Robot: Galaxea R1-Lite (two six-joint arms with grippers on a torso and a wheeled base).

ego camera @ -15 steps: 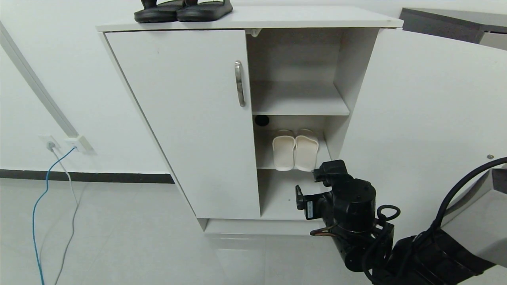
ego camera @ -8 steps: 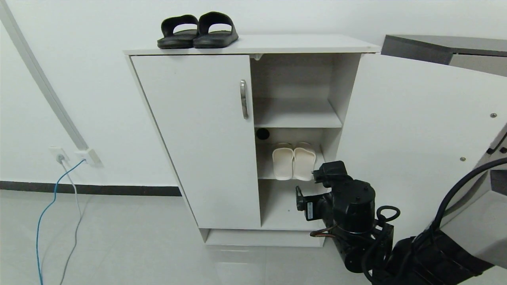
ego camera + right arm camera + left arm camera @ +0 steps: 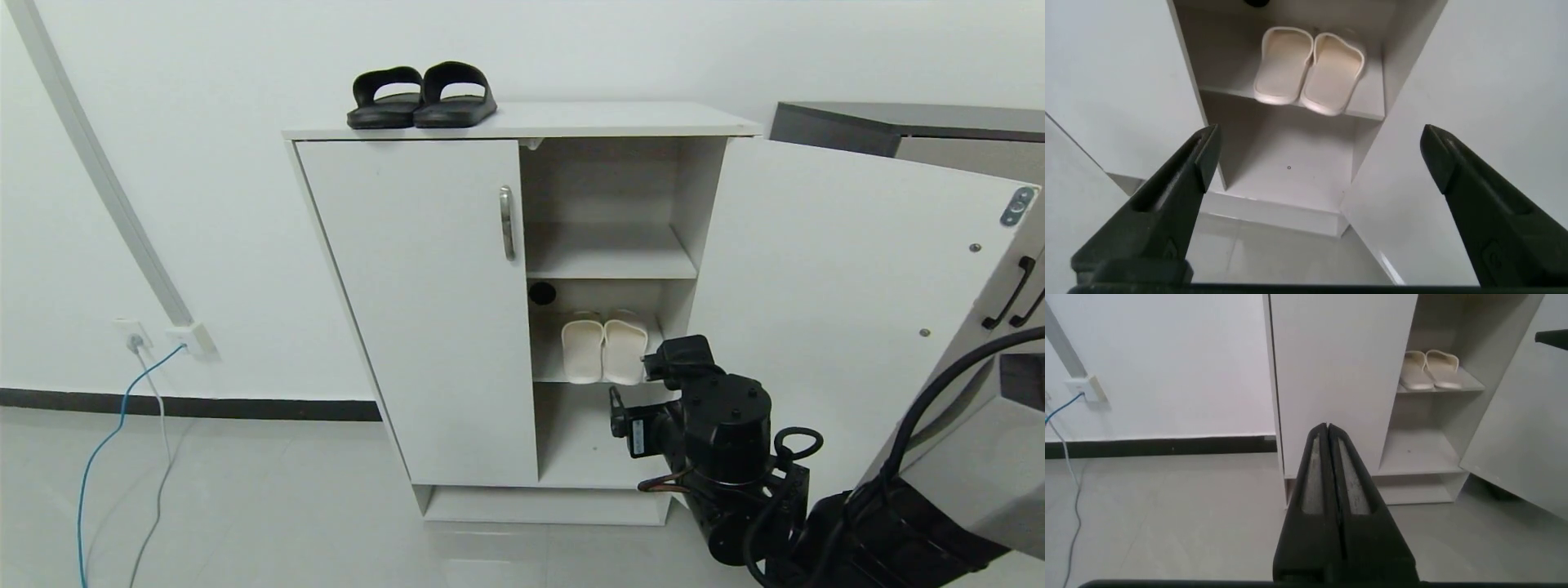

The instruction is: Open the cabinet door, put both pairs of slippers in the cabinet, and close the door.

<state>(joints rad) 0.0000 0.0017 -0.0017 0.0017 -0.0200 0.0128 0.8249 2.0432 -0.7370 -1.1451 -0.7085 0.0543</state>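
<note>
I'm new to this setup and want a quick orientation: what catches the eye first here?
A black pair of slippers sits on top of the white cabinet, above its closed left door. The right door stands wide open, showing a white pair of slippers side by side on the middle shelf. The right gripper, open, faces that shelf from in front.

Matte black right arm (image 3: 725,434), rounded joint housing, looped cables (image 3: 798,430) (tapered black jaws).
</note>
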